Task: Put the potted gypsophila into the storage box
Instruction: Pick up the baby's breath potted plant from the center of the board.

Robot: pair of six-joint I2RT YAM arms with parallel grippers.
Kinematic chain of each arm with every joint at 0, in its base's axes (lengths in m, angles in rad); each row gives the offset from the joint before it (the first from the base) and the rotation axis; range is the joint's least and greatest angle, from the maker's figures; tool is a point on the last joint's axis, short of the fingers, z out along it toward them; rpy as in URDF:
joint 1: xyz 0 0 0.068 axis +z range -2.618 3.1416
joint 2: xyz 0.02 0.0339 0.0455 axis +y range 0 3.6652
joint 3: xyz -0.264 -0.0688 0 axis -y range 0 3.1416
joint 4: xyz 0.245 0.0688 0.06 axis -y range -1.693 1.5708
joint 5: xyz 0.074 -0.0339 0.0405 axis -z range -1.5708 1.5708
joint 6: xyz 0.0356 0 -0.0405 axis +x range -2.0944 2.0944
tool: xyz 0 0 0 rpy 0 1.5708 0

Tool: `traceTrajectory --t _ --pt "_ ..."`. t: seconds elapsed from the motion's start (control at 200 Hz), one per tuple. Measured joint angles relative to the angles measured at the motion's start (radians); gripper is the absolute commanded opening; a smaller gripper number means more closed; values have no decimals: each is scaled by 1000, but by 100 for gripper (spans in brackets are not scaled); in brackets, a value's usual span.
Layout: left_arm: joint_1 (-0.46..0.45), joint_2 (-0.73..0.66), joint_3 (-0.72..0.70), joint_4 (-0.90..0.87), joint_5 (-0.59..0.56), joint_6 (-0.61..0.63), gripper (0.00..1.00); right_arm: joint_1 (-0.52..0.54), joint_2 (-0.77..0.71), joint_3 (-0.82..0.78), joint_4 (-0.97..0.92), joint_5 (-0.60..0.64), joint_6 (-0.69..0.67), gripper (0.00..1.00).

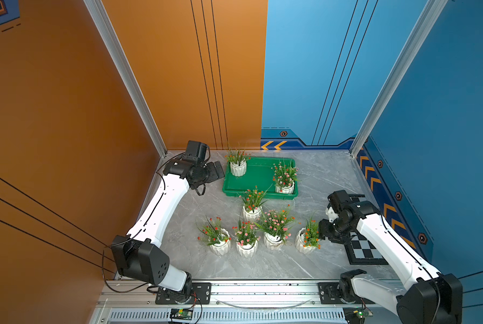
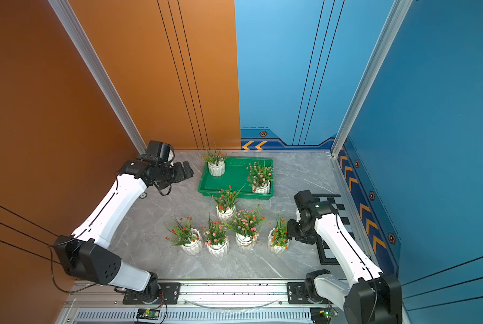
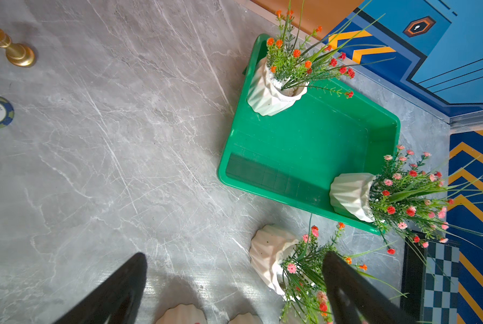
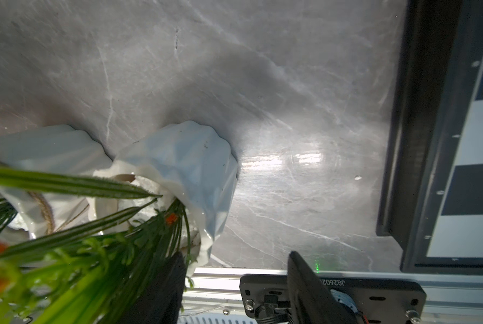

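1. The step in hand looks like the pick-up of a third pot. Two pots already stand in the box (image 1: 258, 174): one (image 1: 238, 168) in its far left corner, one (image 1: 284, 188) in its near right corner, with the middle bare.
2. Five pots are on the table. One (image 1: 251, 213) stands just beside the box's near rim, and four form a row nearer the robot.
3. The right gripper (image 4: 234, 255) is at the rightmost pot (image 1: 302, 242) of that row, near the checkered board (image 1: 366, 249). In the right wrist view its jaws stand half apart astride the pot's rim. One finger (image 4: 161, 291) is among the leaves, and the other (image 4: 310, 291) is outside the wall with a gap showing. Nothing is gripped yet.
4. The left gripper (image 3: 234, 255) hangs wide open and empty beside the box's left end.
5. The next move probably calls for pinching the rim wall firmly and lifting straight up, clear of the neighbour's leaves. The pot then goes over the box rim to the bare middle and is set down upright. A one-sided rim pinch may tilt the pot, and trapped leaves could let it slip.
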Motion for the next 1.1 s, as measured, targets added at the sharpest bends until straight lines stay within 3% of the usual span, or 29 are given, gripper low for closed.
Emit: traceTrajectory --t 0.46,1.101 --pt "0 0 0 0 0 -3 98 71 85 0 69 5 35 49" --pt "0 31 0 0 0 -3 98 106 100 -27 111 40 40 25"
